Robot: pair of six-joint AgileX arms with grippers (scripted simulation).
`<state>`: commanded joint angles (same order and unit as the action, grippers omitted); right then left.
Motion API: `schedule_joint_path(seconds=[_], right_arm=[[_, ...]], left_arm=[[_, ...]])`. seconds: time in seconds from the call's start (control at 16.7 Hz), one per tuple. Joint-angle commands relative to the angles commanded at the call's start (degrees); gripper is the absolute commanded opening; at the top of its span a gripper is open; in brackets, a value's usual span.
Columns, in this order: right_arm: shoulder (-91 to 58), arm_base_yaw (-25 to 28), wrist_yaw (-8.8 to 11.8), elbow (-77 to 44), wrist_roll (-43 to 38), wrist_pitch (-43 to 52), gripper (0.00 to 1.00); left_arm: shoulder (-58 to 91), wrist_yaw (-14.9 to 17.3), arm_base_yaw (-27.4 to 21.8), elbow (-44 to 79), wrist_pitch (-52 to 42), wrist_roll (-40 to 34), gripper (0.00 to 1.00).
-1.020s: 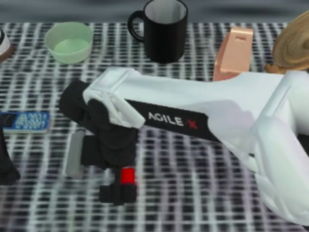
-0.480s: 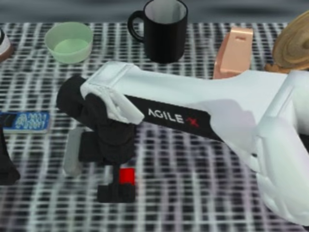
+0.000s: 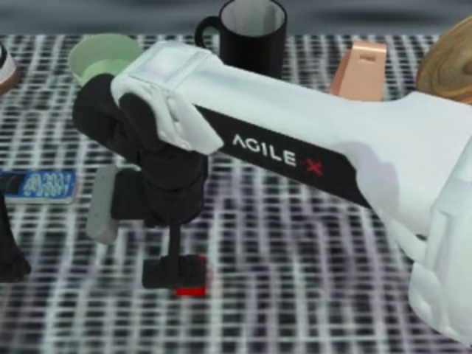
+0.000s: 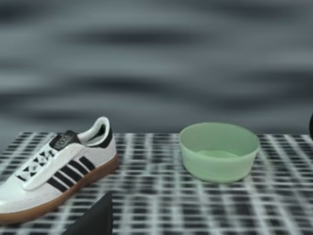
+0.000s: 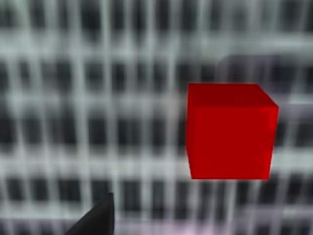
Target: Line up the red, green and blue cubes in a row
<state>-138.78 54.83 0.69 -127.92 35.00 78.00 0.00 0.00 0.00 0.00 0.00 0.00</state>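
Observation:
The red cube [image 3: 191, 290] rests on the checked cloth left of centre, mostly hidden in the top view beneath my right gripper [image 3: 175, 274]. The right wrist view shows the red cube [image 5: 229, 131] sitting free on the cloth, below and away from the one dark fingertip [image 5: 99, 217] in sight. This gripper is open and holds nothing. My left gripper [image 3: 7, 254] is parked at the table's left edge, open. The green and blue cubes are out of view.
A black mug [image 3: 252, 33], a pale green bowl [image 3: 92, 53] and a copper-coloured block [image 3: 361, 70] stand along the back. A wooden object [image 3: 451, 59] is at the back right, a white shoe [image 4: 54, 171] at the back left, and a blue-printed flat pack [image 3: 37, 184] at the left.
My right gripper has let go of the red cube and risen from the table. The cube stays on the cloth under it. The left arm has not moved.

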Motion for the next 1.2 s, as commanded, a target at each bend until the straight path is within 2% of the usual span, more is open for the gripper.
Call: schedule_joint_path(seconds=[0.24, 0.42, 0.6, 0.96, 1.2], right_arm=[[0.20, -0.81, -0.03, 0.71, -0.68, -0.44, 1.00], [2.80, -5.01, -0.15, 5.14, -6.03, -2.40, 1.00], [7.27, -12.41, -0.27, 13.10, -16.76, -5.63, 1.00], [18.44, -30.63, -0.62, 34.59, -45.95, -13.39, 1.00], [24.82, -39.68, -0.76, 44.67, -57.18, -17.91, 1.00]], left_arm=[[0.00, 0.00, 0.00, 0.00, 0.00, 0.00, 1.00], [0.00, 0.00, 0.00, 0.00, 0.00, 0.00, 1.00], [0.00, 0.00, 0.00, 0.00, 0.00, 0.00, 1.00], [0.00, 0.00, 0.00, 0.00, 0.00, 0.00, 1.00], [0.00, 0.00, 0.00, 0.00, 0.00, 0.00, 1.00]])
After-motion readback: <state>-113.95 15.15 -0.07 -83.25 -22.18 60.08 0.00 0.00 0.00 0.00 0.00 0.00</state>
